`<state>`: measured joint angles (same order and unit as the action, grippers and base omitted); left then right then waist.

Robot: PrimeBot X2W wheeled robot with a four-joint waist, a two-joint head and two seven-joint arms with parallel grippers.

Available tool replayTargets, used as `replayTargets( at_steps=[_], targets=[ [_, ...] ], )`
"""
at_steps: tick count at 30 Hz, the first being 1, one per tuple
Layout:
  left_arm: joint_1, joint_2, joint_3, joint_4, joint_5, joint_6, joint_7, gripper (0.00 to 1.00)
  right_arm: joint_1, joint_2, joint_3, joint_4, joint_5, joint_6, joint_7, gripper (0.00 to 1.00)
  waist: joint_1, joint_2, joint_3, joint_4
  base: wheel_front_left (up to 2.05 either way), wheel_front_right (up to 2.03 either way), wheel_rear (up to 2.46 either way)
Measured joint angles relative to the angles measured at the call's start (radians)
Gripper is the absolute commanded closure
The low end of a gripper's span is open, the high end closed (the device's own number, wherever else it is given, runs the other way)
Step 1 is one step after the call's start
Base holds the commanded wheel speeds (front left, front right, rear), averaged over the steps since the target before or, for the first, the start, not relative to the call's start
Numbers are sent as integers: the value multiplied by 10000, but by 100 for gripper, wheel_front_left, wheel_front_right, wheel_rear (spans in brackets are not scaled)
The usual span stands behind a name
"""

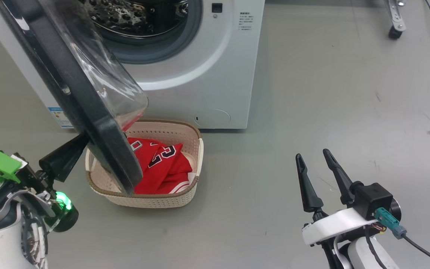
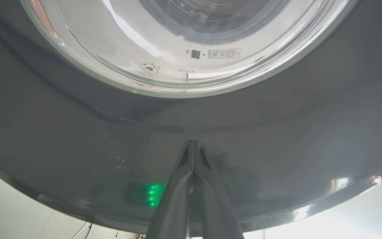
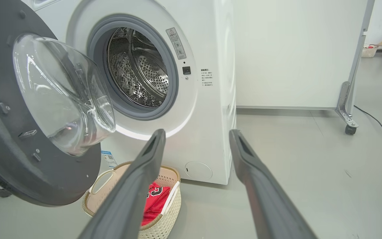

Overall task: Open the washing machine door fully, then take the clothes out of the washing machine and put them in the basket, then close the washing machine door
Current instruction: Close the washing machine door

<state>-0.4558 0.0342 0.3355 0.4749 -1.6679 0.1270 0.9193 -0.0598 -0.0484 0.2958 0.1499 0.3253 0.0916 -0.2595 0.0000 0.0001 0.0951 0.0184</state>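
With the bright red jerseys (image 1: 162, 168) lying in the cream perforated plastic basket (image 1: 174, 122), the half-open round, black-rimmed glass washing machine door (image 1: 99, 138) is best pushed steadily shut by the clenched left hand (image 2: 193, 143) set against its outer rim, the released right hand (image 1: 312, 153) being held clear.

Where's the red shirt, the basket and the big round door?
red shirt (image 1: 166, 175): head view, on the red cloth below the number.
basket (image 1: 155, 201): head view, on its near wall.
door (image 1: 84, 108): head view, on its black rim.
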Motion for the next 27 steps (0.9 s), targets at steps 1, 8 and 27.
replayTargets(
  at_steps=[1,8,27],
  targets=[
    [0,-10,-25,-8,-4,0,-50,100,-1,0,10,-12,2,-46,0,0,0,0,17,-107,0,0,0],
    [-1,-46,-46,-50,-31,0,-552,100,-1,0,48,-111,102,-77,0,0,0,0,136,-875,0,0,0],
    [-645,-88,284,339,-468,0,-2911,100,-3,2,190,-320,424,-228,0,0,0,0,543,-2833,0,0,0]
  ],
)
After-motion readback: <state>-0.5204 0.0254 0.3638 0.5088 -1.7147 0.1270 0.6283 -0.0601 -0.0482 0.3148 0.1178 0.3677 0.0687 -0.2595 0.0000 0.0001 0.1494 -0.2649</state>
